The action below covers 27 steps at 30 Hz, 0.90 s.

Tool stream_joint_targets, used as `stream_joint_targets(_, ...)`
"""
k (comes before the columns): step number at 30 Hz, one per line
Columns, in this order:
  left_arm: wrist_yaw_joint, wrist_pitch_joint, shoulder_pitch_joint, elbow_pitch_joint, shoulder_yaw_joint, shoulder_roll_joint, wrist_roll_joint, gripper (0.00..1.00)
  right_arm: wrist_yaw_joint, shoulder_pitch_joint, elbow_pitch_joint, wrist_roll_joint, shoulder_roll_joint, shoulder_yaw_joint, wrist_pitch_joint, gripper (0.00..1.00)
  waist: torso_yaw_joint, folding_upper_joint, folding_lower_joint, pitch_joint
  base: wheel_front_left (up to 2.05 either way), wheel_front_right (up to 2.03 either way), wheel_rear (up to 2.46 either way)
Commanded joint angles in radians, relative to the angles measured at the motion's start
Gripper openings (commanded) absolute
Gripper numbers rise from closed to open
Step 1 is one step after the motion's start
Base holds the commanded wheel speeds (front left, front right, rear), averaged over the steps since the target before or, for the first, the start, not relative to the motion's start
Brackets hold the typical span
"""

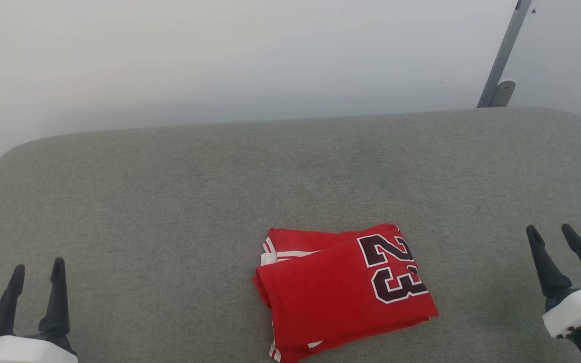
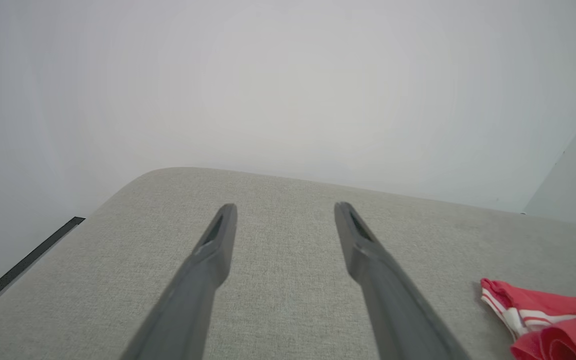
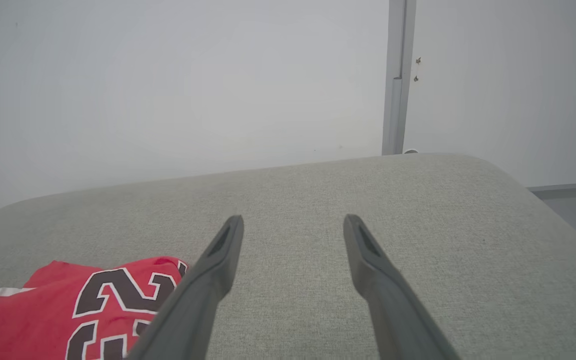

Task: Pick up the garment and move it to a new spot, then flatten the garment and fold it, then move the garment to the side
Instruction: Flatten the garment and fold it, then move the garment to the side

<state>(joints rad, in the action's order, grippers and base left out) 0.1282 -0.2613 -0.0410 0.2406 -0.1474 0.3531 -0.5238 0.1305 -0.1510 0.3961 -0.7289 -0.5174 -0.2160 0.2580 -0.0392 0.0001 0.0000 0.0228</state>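
Left gripper (image 1: 38, 264), right gripper (image 1: 548, 228) spread wide, empty; garment (image 1: 341, 292) folded red rectangle, dark 23 uppermost.

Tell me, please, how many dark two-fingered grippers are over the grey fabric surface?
2. In the head view, the left gripper is lower left, the right gripper lower right, both open and empty, flanking the folded red jersey-style shirt with a dark "23". None seems hidden.

The head camera looks forward and down from above the grey fabric tabletop (image 1: 169, 176), facing a white wall (image 1: 220, 60). The wrist cameras ride low and close over it, sighting along the left pincer (image 2: 284, 207) and right pincer (image 3: 293, 220) toward that wall. All three views share the folded red jersey (image 1: 331, 297) between them.
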Motion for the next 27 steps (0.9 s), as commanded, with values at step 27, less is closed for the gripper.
stream_joint_targets(27, 0.002, -0.004, 0.012, 0.008, 0.04, 0.0, 0.001, 1.0, 0.0, -0.03, -0.02, -0.055, 0.007, -0.171, -0.091, 1.0, 0.103, -0.0001, 0.0, -0.018, 0.0, 0.0, 0.0)
